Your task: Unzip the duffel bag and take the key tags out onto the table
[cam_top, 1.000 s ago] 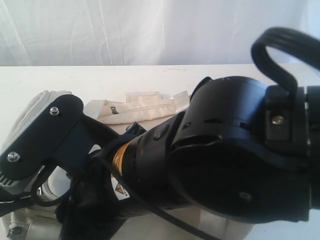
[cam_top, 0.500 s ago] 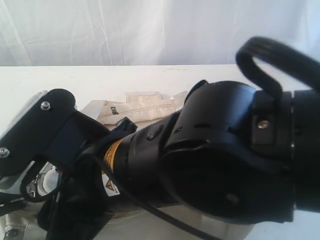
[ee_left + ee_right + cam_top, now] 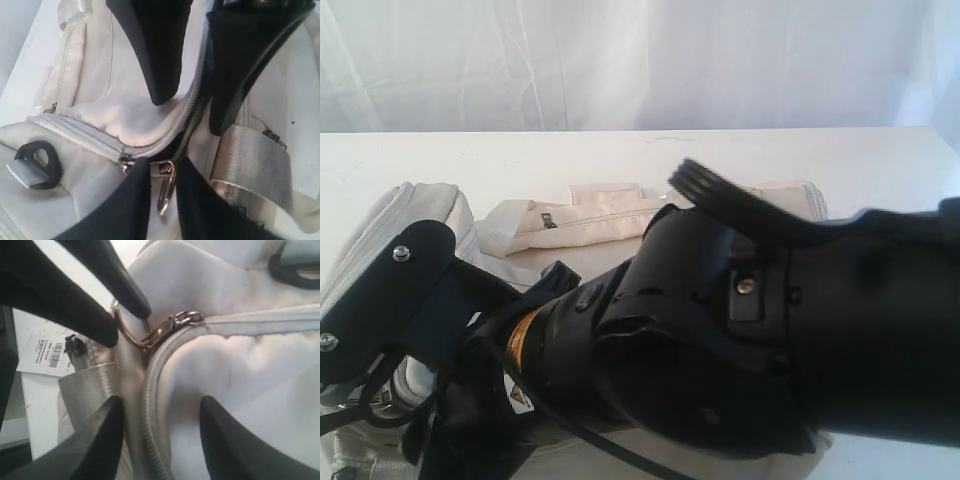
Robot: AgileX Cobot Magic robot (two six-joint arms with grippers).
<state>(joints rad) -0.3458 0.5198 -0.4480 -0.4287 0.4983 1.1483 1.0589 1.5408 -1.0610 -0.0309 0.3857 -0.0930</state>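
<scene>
The beige duffel bag (image 3: 590, 225) lies on the white table (image 3: 520, 150), largely hidden in the exterior view by my two black arms. In the left wrist view my left gripper (image 3: 164, 166) is open by a narrow gap, and the metal zipper pull ring (image 3: 166, 189) hangs loose between its fingers. The grey zipper (image 3: 192, 102) curves away from the slider, with a small dark gap beside it. My right gripper (image 3: 162, 405) is open wide over the zipper (image 3: 150, 430) and a fold of fabric. The pull ring (image 3: 127, 330) sits between the left fingertips (image 3: 135, 302). The key tags are out of view.
A black strap ring with a metal loop (image 3: 37, 162) sits on the bag's end. A webbing handle (image 3: 250, 167) crosses beside the zipper. A barcode label (image 3: 47, 357) lies by the bag. The right arm's housing (image 3: 740, 340) fills the exterior foreground; a white curtain (image 3: 620, 60) hangs behind.
The right arm has swung left and lower across the exterior view, its cable loop now near the middle. The right arm's bracket has dropped slightly. More of the bag's right end shows.
</scene>
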